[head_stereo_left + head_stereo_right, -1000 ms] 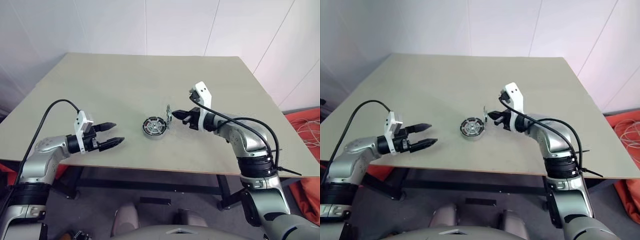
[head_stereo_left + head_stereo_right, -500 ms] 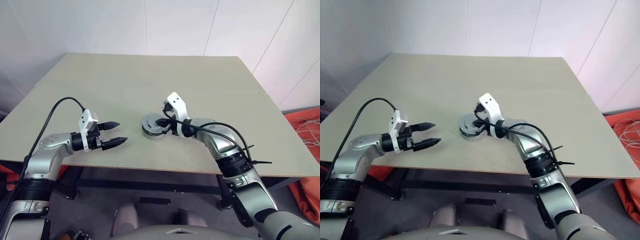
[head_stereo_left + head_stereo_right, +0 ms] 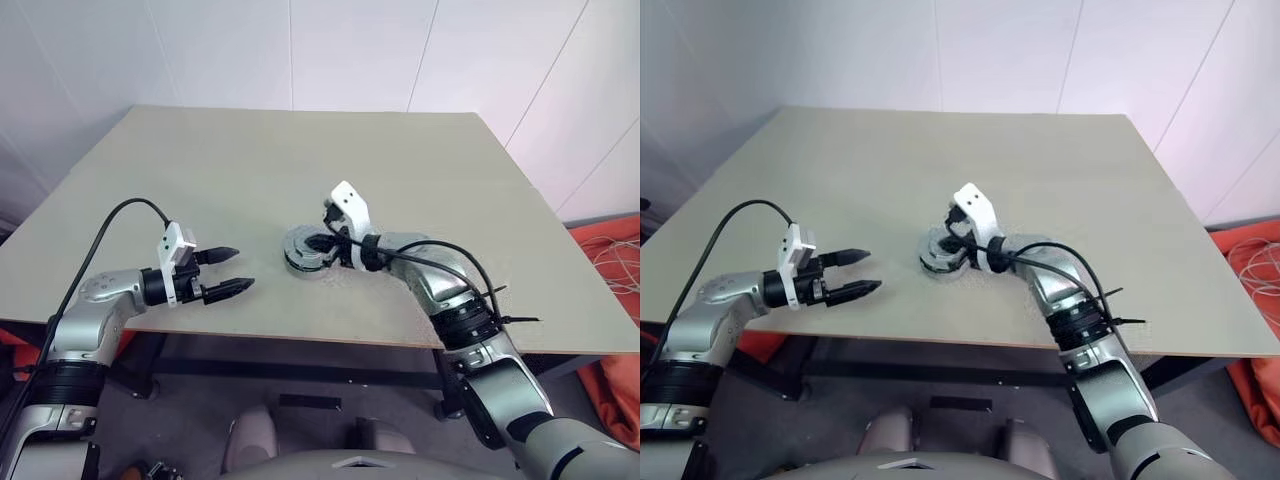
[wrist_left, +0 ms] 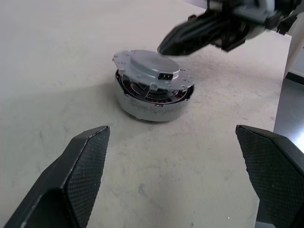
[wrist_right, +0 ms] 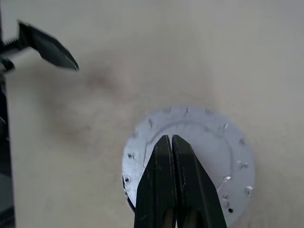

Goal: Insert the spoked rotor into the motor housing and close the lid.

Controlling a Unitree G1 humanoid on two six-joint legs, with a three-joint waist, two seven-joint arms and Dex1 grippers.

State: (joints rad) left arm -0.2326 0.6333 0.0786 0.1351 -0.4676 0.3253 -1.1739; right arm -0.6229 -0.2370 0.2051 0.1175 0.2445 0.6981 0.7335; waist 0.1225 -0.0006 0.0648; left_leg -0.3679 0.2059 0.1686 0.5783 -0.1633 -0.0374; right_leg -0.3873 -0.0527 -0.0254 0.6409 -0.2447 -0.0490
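Lid (image 4: 153,69) lies slightly askew atop housing (image 4: 152,102), mid-table (image 3: 200,170). Right gripper (image 5: 172,142), fingers clenched and empty, hovers over disc centre; left gripper (image 3: 232,270) released, well apart. Risk: off-centre push tips lid or slides unbraced housing.

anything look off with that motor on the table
Yes. The silver disc on the motor housing looks askew: in the left wrist view it tilts, with dark and copper-coloured parts showing under its near edge. The shut right gripper hovers above it; the open left gripper waits apart.
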